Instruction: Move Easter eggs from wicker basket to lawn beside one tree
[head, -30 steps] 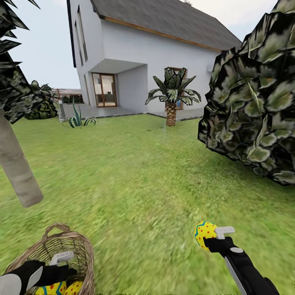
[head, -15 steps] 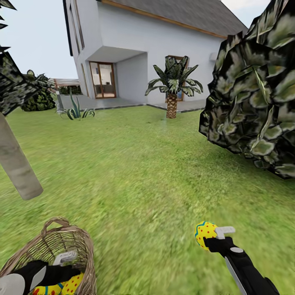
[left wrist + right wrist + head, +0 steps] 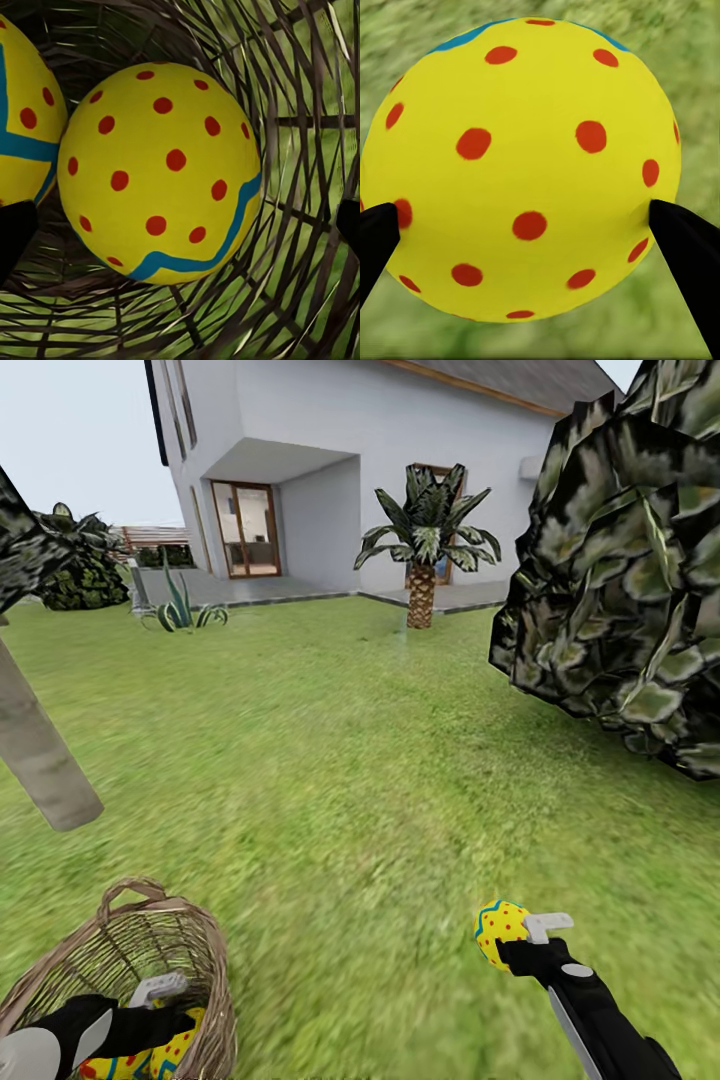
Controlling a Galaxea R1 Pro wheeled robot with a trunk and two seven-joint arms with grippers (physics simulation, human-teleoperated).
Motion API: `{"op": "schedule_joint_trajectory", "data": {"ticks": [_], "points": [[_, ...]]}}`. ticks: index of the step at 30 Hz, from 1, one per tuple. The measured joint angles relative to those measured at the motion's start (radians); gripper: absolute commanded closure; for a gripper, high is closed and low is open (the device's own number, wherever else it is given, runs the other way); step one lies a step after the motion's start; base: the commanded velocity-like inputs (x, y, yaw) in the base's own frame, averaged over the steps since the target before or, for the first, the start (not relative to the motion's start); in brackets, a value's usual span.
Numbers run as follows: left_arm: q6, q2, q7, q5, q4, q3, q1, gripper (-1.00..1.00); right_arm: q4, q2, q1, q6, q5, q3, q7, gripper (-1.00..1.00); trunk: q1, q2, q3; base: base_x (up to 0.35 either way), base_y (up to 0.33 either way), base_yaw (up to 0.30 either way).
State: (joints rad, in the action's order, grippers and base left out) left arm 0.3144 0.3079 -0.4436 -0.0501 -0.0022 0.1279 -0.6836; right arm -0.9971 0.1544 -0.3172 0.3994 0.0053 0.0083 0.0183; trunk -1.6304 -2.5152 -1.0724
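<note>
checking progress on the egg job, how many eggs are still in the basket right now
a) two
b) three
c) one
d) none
a: the left wrist view looks into the basket and shows a dotted egg with a second egg beside it, while the third egg is out over the lawn, held in the right end effector.

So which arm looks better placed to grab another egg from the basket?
Left. Its gripper sits inside the wicker basket, open around a dotted egg. The right gripper already holds an egg.
</note>
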Motion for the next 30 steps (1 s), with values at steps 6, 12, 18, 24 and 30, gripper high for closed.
{"op": "schedule_joint_trajectory", "data": {"ticks": [6, 12, 18, 24, 30], "points": [[0.0, 0.0, 0.0, 0.002, 0.0, 0.0, 0.0, -1.0, 0.0, 0.0, 0.0, 0.0, 0.0, 0.016, 0.0, 1.0, 0.0, 0.0, 0.0, 0.0, 0.0, 0.0], [0.0, 0.0, 0.0, 0.004, -0.001, 0.002, 0.0, -1.0, 0.0, 0.0, 0.0, 0.0, 0.0, 0.027, 0.0, 1.0, 0.001, 0.0, 0.0, 0.203, 0.0, 0.0], [0.0, -0.001, 0.0, 0.004, 0.0, 0.002, 0.0, -1.0, 0.0, 0.0, 0.0, 0.0, 0.0, 0.027, 0.0, 1.0, 0.0, 0.0, 0.0, 0.059, 0.0, 0.0], [0.001, -0.003, 0.0, 0.003, 0.001, 0.0, 0.0, -1.0, 0.0, 0.001, 0.0, 0.0, 0.0, 0.027, 0.0, 1.0, -0.001, 0.0, -0.008, 0.001, 0.0, 0.0], [0.001, -0.012, 0.0, 0.003, 0.001, 0.001, 0.0, -1.0, -0.001, 0.003, 0.0, -0.007, 0.0, 0.036, 0.005, 1.0, -0.004, -0.002, -0.031, 0.0, 0.0, 0.0]]}}
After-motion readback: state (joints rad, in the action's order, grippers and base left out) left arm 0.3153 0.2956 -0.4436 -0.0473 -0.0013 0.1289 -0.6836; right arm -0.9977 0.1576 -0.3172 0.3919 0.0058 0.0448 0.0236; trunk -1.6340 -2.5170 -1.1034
